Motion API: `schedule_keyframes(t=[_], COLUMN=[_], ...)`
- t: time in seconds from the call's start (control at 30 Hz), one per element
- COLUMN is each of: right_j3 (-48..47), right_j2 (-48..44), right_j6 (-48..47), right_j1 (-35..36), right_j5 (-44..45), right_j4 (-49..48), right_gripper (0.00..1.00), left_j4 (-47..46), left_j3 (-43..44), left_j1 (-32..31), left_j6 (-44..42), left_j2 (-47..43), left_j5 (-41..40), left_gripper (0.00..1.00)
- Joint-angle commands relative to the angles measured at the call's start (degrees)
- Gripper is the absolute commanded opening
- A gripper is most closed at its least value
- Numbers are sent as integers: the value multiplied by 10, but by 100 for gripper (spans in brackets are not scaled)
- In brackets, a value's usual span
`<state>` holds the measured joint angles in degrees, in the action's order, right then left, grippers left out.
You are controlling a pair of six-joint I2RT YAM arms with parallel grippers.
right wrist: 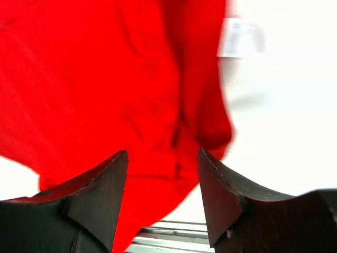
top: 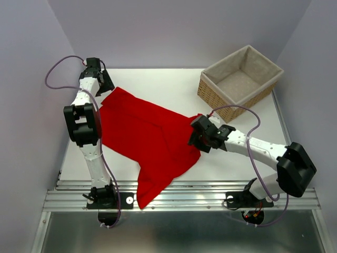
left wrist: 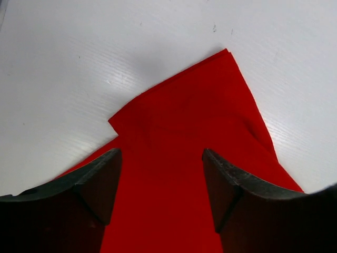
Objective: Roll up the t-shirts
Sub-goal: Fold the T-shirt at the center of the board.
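The red t-shirt (top: 147,139) lies flat and slanted across the white table, one end at the far left, the other hanging over the front edge. My left gripper (top: 107,86) hovers at the shirt's far-left corner. In the left wrist view that gripper (left wrist: 160,158) is open, and the red cloth (left wrist: 195,116) lies flat under the gap, not pinched. My right gripper (top: 194,134) stands at the shirt's right edge. In the right wrist view it (right wrist: 163,158) is open too, with rumpled cloth (right wrist: 105,79) below it and nothing between the jaws.
A wicker basket (top: 213,97) with a pale cloth lining stands at the back right of the table (top: 174,84). A metal rail (top: 200,197) runs along the front edge, and the shirt's lower end drapes over it. Purple walls close in the left, back and right.
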<state>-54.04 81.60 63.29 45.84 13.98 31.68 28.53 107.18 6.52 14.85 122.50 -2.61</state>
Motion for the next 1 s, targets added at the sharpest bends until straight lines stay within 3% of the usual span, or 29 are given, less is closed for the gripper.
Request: schedule_keyframes(t=[0.0, 0.17, 0.47, 0.73, 0.97], right_j3=[10, -5, -101, -147, -167], right_j2=[-42, -60, 40, 121, 162], right_j6=[10, -16, -112, -170, -186], right_j1=[3, 3, -59, -132, -132], right_j5=[60, 104, 112, 31, -16], right_j4=[28, 51, 40, -19, -58], right_gripper=[62, 60, 40, 45, 49], left_j4=[12, 5, -27, -35, -24], left_j3=[13, -3, -63, -100, -94], left_j1=[-1, -34, -95, -95, -94], left_j6=[-4, -6, 12, 13, 13], left_j2=[-59, -81, -73, -57, -21], left_j5=[3, 7, 62, 68, 60], left_gripper=[75, 75, 73, 72, 71])
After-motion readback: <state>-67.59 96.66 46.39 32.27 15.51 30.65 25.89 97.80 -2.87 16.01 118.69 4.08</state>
